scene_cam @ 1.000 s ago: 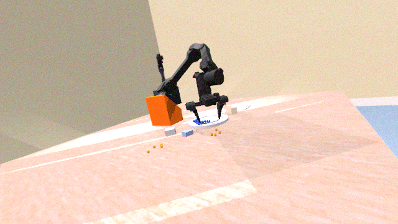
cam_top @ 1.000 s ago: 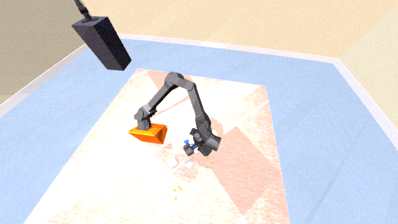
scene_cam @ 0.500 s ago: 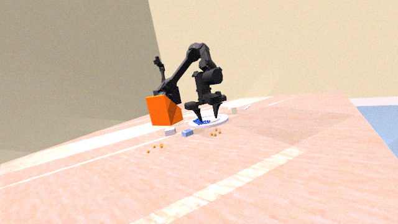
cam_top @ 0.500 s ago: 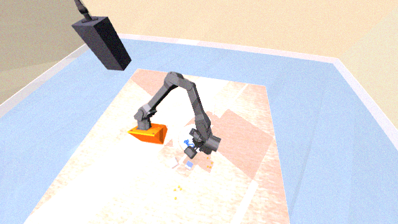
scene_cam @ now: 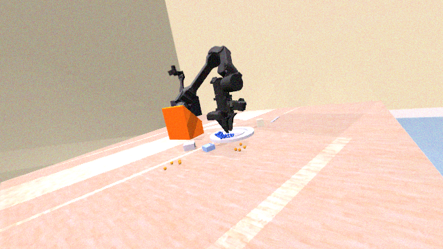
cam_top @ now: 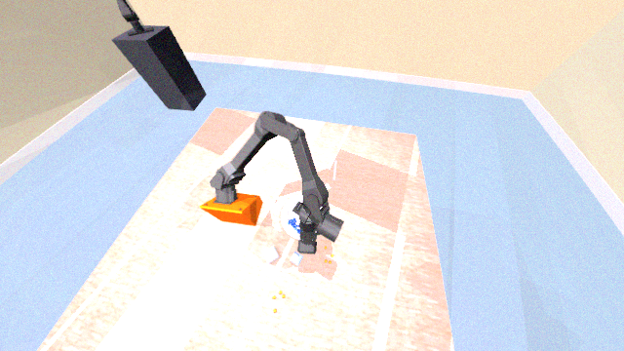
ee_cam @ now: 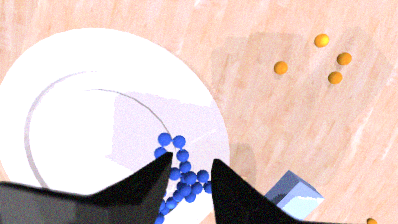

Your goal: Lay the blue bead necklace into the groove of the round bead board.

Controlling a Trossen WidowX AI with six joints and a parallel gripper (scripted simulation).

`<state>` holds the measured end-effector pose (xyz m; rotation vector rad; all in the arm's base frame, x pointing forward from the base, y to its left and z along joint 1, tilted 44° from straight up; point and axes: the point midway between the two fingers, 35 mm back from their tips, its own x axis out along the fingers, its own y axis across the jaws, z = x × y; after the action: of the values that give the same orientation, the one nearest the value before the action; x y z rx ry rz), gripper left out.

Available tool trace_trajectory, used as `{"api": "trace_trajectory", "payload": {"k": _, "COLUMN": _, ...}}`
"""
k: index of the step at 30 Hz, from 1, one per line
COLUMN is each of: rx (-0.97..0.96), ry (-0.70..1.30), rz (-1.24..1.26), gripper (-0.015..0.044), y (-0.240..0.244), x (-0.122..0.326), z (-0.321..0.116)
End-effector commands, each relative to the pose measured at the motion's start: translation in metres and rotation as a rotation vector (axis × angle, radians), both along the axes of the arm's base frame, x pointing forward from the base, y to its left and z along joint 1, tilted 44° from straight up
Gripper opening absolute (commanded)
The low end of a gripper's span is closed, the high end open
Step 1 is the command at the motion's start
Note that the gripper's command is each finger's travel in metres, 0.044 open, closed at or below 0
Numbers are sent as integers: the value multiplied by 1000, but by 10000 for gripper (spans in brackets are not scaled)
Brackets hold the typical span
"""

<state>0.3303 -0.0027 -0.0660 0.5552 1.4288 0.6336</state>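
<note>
I counted one blue bead necklace (cam_top: 293, 223) (scene_cam: 220, 135) (ee_cam: 184, 190), one round bead board (cam_top: 279, 214) (scene_cam: 250, 133) (ee_cam: 150, 55), three small blocks and eight loose orange beads, four beside the board (scene_cam: 239, 149) (ee_cam: 335, 77) and four nearer the counter's (cam_top: 366, 302) (scene_cam: 277, 214) (ee_cam: 250, 15) near edge (cam_top: 280, 292) (scene_cam: 172, 162). The necklace lay bunched on one side of the board, and the black jaws (cam_top: 303, 233) (scene_cam: 228, 131) stood partly apart above it.

From the wrist I could make out the thin curved lines of the groove and a gap between the fingertips; from above, the arm hid those. The exterior view showed a slim pale stick (scene_cam: 275, 119) toward the counter's far edge.

The board was smooth and white, the beads round, the blocks angular: one pale blue (cam_top: 296, 258) (scene_cam: 208, 147) (ee_cam: 295, 196), two whitish (cam_top: 271, 254) (scene_cam: 189, 146). The counter had a streaky, pinkish, wood-like grain.
</note>
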Motion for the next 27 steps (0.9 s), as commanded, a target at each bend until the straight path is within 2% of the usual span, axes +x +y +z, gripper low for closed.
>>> {"api": "trace_trajectory", "payload": {"k": 1, "rx": -26, "ry": -512, "rz": 547, "gripper": 120, "y": -18, "x": -21, "z": -2}}
{"api": "trace_trajectory", "payload": {"k": 14, "rx": -40, "ry": -902, "rz": 950, "gripper": 120, "y": -27, "x": -31, "z": -2}}
{"api": "trace_trajectory", "payload": {"k": 27, "rx": -41, "ry": -918, "rz": 967, "gripper": 120, "y": -28, "x": -31, "z": -2}}
